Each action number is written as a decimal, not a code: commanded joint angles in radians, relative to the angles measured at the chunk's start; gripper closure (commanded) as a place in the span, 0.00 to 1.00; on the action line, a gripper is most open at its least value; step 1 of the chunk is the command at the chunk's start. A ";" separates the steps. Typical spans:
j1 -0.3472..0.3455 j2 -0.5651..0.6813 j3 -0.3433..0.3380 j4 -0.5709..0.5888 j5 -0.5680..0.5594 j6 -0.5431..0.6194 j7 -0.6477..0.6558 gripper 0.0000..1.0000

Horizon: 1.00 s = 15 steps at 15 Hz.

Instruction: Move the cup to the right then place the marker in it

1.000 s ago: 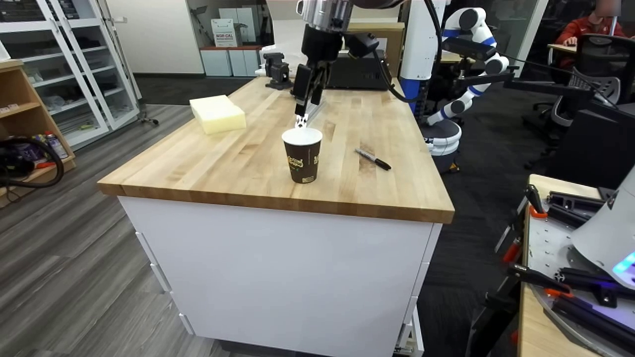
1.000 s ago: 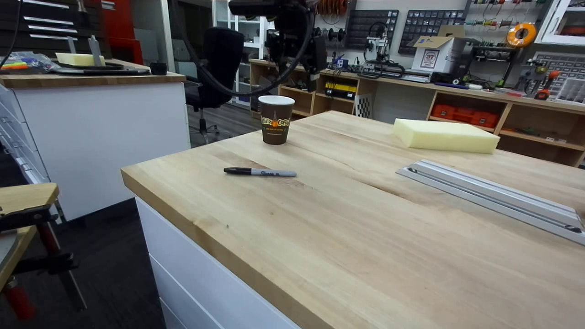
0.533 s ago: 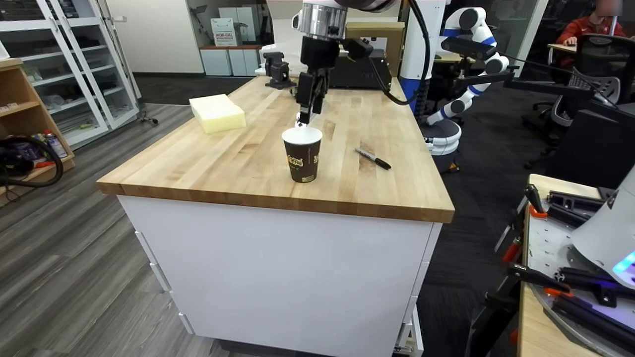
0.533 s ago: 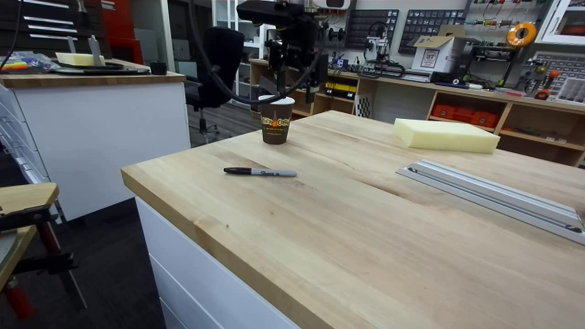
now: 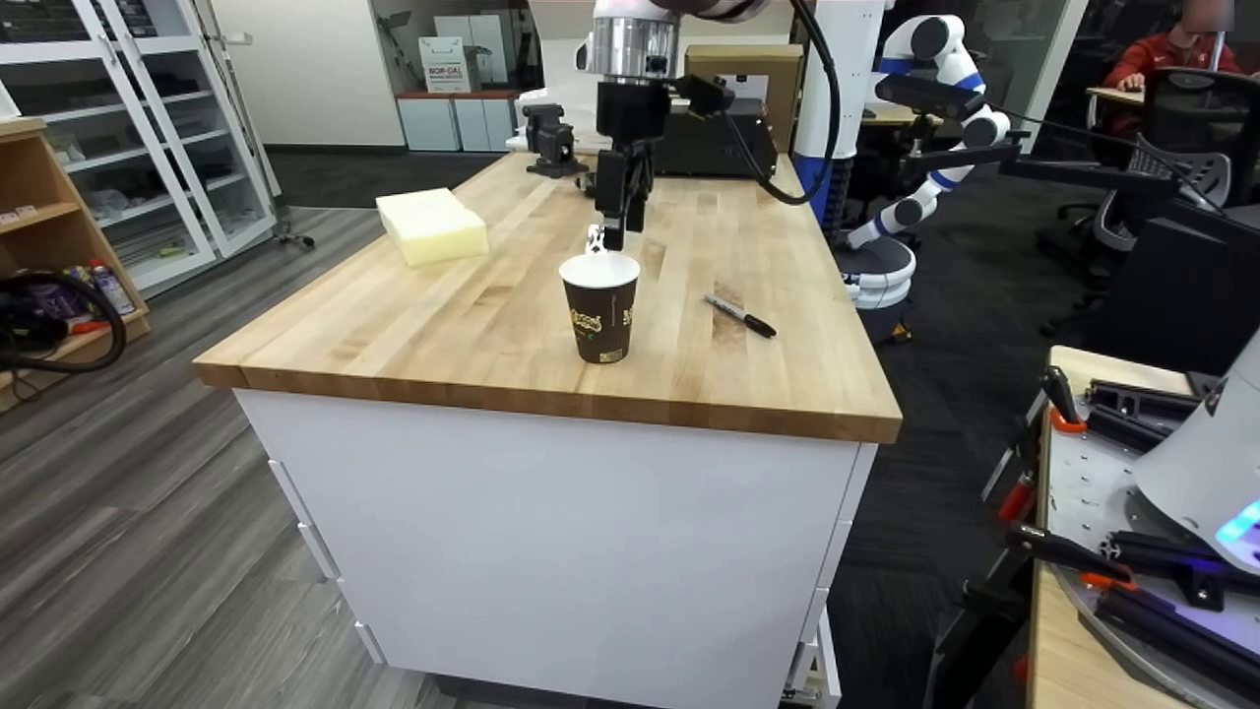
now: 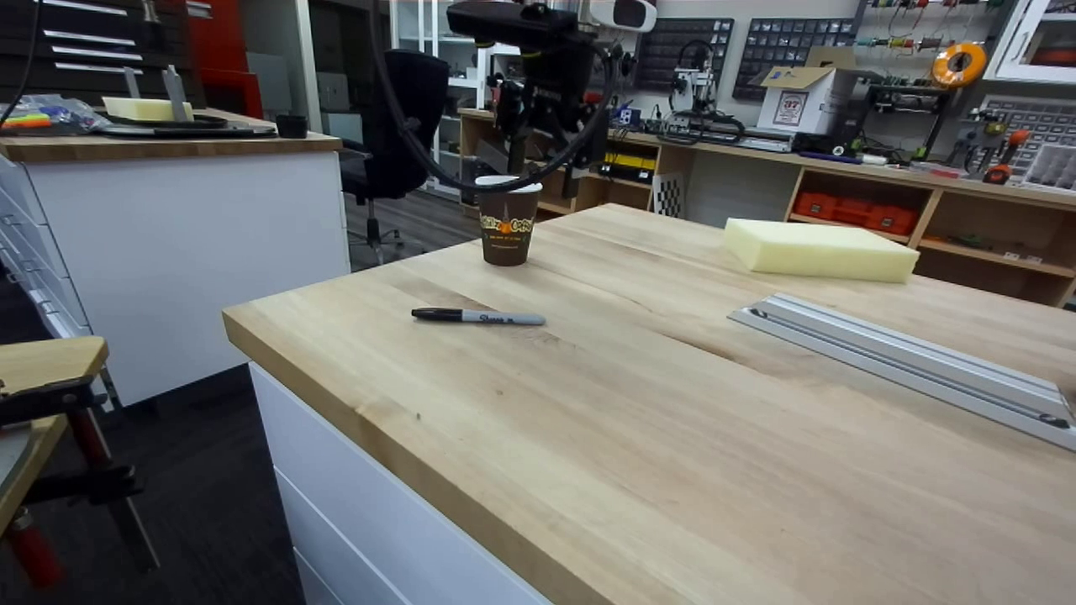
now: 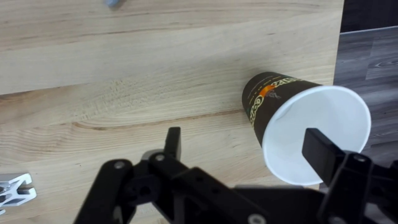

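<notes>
The dark brown cup [image 5: 600, 320] with a whitish rim stands upright near the table's front edge, in both exterior views. The marker [image 6: 479, 317], grey with a black cap, lies on the wood a short way from the cup. My gripper [image 5: 623, 232] hangs pointing down, above and behind the cup in that exterior view. In the wrist view my gripper [image 7: 242, 133] stands wide open with nothing between its fingers. One finger [image 7: 321, 152] overlaps the mouth of the cup [image 7: 298, 124] in the picture; the other is over bare wood. Whether that finger touches the cup I cannot tell.
A pale yellow foam block [image 6: 820, 252] lies on the wooden table [image 6: 672, 437]. A silver aluminium profile [image 6: 908, 361] lies there too, its end [image 7: 15, 191] showing in the wrist view. A black cable [image 6: 437, 172] loops from the arm, crossing in front of the cup's rim.
My gripper has come lower and turned more upright. Its cable has swung down across the cup's rim. Cup and marker have stayed put.
</notes>
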 commanded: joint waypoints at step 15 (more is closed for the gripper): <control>0.004 0.051 0.041 0.029 0.005 -0.044 -0.017 0.85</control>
